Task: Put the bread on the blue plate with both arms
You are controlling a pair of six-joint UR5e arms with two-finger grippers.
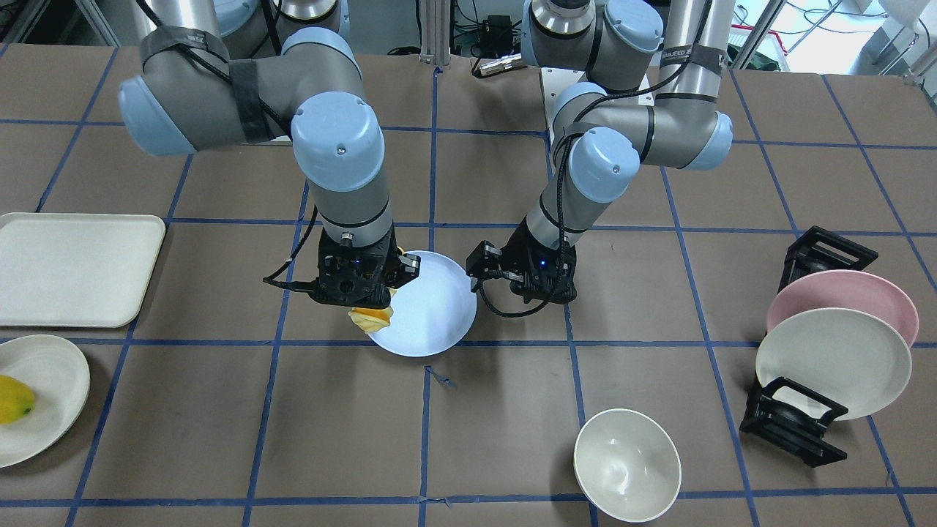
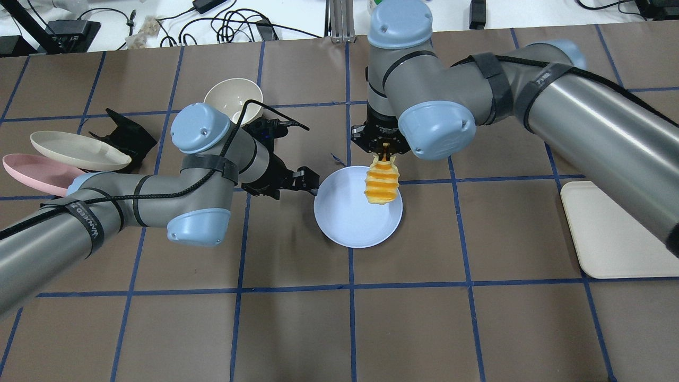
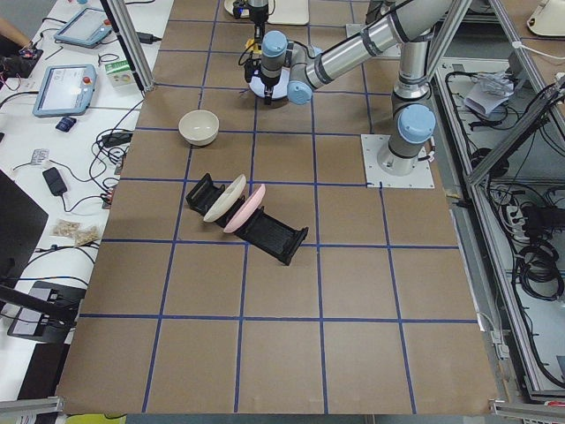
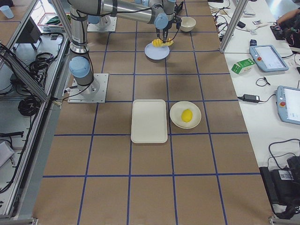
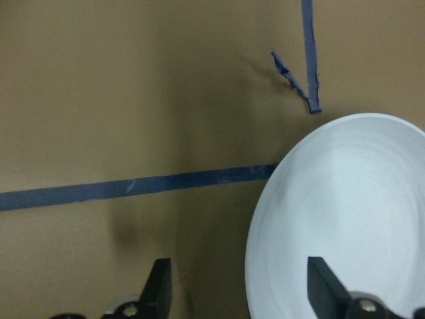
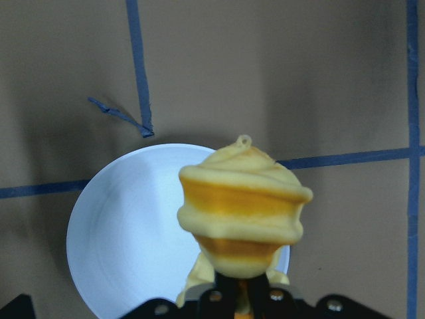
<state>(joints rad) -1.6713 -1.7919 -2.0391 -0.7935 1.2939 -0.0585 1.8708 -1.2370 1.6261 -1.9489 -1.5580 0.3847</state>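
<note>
My right gripper is shut on one end of the bread, a ridged cream loaf with orange stripes. The bread hangs above the far right part of the blue plate. The right wrist view shows the bread over the plate. In the front view the bread is at the plate's left rim. My left gripper is open and low at the plate's left rim. In the left wrist view the plate's edge lies between the open fingers.
A cream bowl stands front right in the front view. A black rack holds a pink plate and a cream plate. A cream tray and a cream plate with a yellow fruit are at the left.
</note>
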